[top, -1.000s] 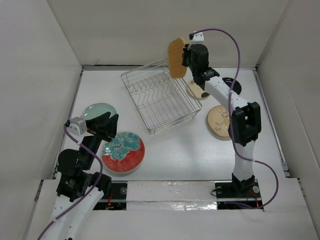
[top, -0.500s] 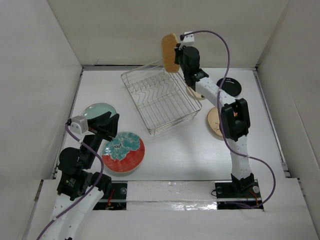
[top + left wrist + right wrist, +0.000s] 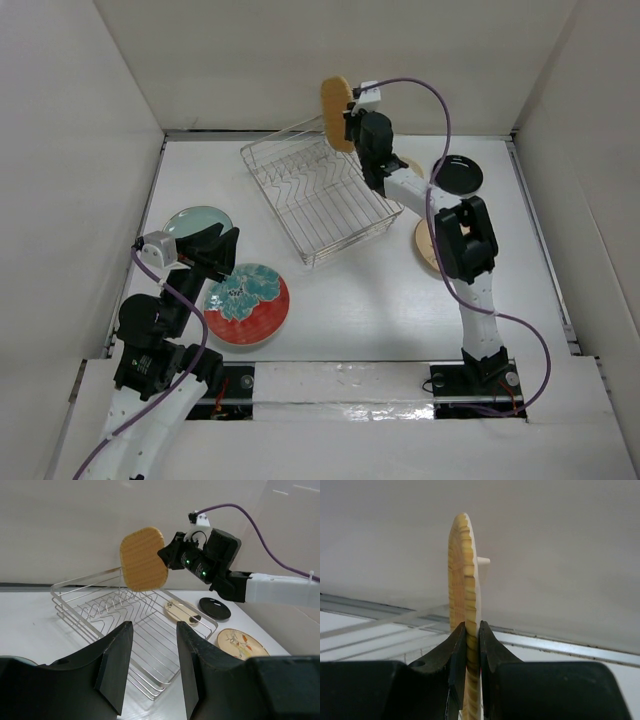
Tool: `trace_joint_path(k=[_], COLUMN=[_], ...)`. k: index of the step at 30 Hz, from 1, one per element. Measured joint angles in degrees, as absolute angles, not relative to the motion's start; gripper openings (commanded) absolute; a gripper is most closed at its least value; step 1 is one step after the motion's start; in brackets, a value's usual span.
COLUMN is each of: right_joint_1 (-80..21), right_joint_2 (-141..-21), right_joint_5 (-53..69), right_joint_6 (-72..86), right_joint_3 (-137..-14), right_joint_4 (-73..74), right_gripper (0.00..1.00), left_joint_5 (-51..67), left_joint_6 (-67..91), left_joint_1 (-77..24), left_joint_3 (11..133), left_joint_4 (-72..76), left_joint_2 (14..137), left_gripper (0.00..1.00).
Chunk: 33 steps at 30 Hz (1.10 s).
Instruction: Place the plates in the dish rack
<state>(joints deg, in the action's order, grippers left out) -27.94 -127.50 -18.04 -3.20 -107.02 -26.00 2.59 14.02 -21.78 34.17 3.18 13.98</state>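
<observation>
Nope, 0 racked yet: right gripper (image 3: pixel 346 120) pinches wooden plate (image 3: pixel 334 110) upright, dish rack (image 3: pixel 318 196) just below; red plate (image 3: pixel 247 304) etc. wait.

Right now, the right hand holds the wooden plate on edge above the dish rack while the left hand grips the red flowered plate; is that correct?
Not quite: the left wrist view shows the left hand open and empty; the red flowered plate lies ungripped near it. The right hand does hold the wooden plate on edge above the dish rack.
</observation>
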Motion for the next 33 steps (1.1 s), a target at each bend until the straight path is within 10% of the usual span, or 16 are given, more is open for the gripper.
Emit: trace_joint_path(k=[9,27,29,30,33], right_joint_1=[-28.25,-28.27,-28.25,-28.25,-27.75], right_joint_2=[-123.09,-106.45,-101.56,-98.61,-88.38], right_joint_5=[-19.75,-20.58,-20.64,-20.93,-22.02], right_joint_6=[-0.16,9.17,11.18,12.43,18.02], right_joint_3=[-88.05,-70.19,-68.03,-66.11,-57.54], right_joint_4=[-35.07,-35.83,-34.59,-33.87,-32.93], right_gripper=[0.48,0.74,0.63,0.30,0.00], left_joint_5=[3.01,3.49,3.51,3.57,3.70], left_joint_6=[14.04,14.04,14.04,14.04,14.06], left_joint_1=[-21.78,-21.78,-21.78,-21.78,-21.78], left_joint_3=[34.17,34.17,34.17,34.17,34.17], left_joint_4=[3.20,3.14,3.18,3.18,3.18], left_joint_2=[14.09,13.82,13.58,13.45,13.13], left_gripper=[0.37,0.37,0.37,0.37,0.37])
